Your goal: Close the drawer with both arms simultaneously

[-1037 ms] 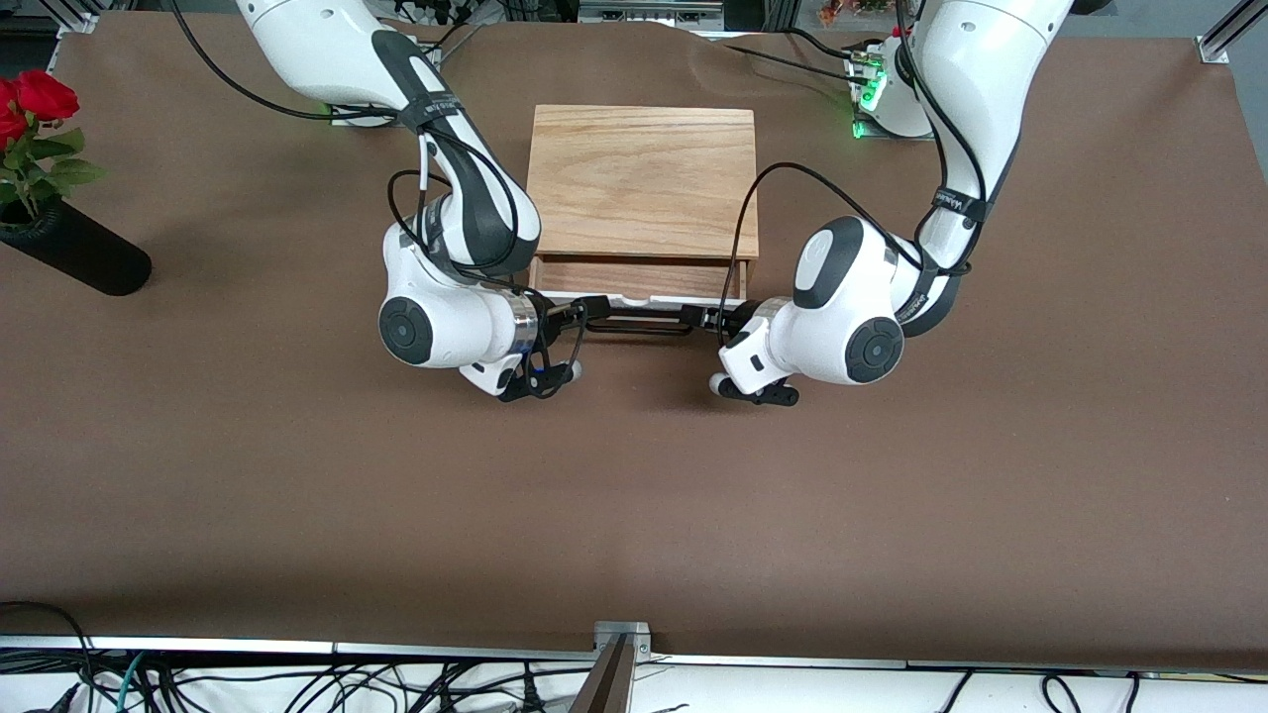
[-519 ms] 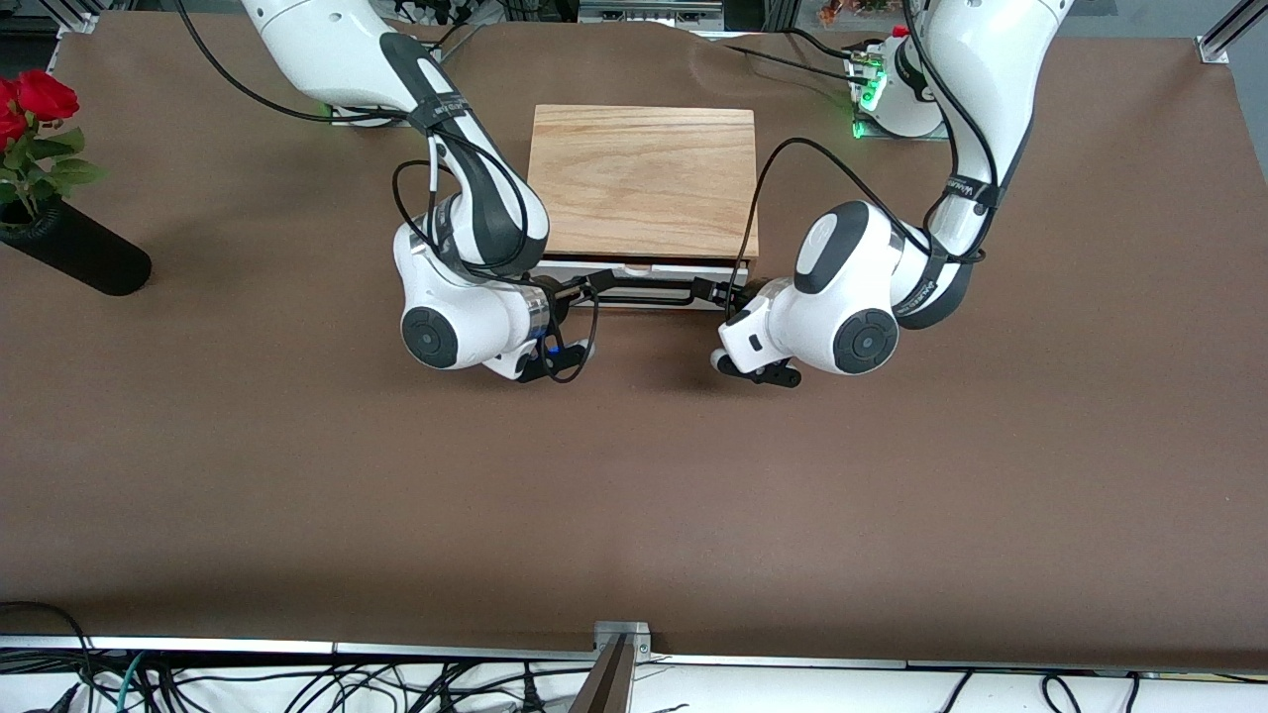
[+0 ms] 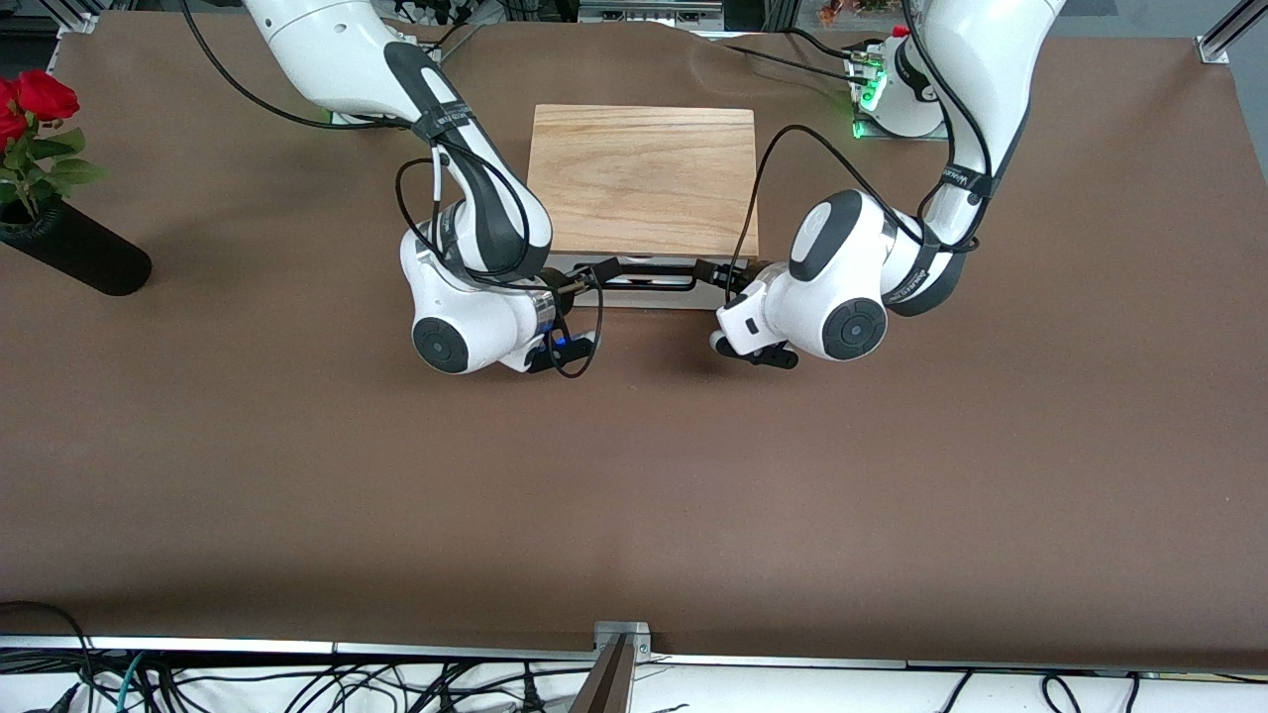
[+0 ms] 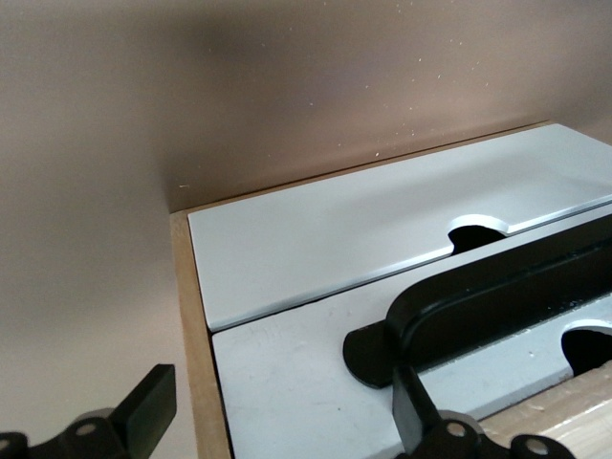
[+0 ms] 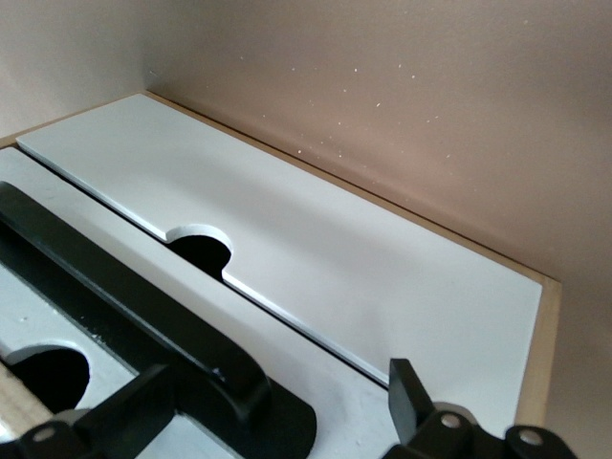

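The drawer's white front panel point(image 3: 644, 296) sits close against the light-wood box point(image 3: 644, 178), with no tray showing. Its black wire handle point(image 3: 644, 284) runs along the front. My right gripper point(image 3: 592, 274) is open at the handle's end toward the right arm; in the right wrist view point(image 5: 273, 406) one finger point(image 5: 134, 406) is against the handle point(image 5: 124, 287) and the other point(image 5: 411, 392) is over the panel point(image 5: 402, 421). My left gripper point(image 3: 709, 274) is open at the other end; in the left wrist view point(image 4: 282, 421) one finger point(image 4: 416, 406) is by the handle's foot point(image 4: 382, 349).
A black vase with red roses point(image 3: 69, 253) lies at the right arm's end of the table. A second white panel point(image 4: 363, 229) sits under the drawer front. A metal bracket point(image 3: 621, 634) marks the table's near edge. Green lights point(image 3: 872, 94) glow at the left arm's base.
Both grippers moved toward the box with the drawer front. The open wooden tray seen a second ago has slid in under the box's top.
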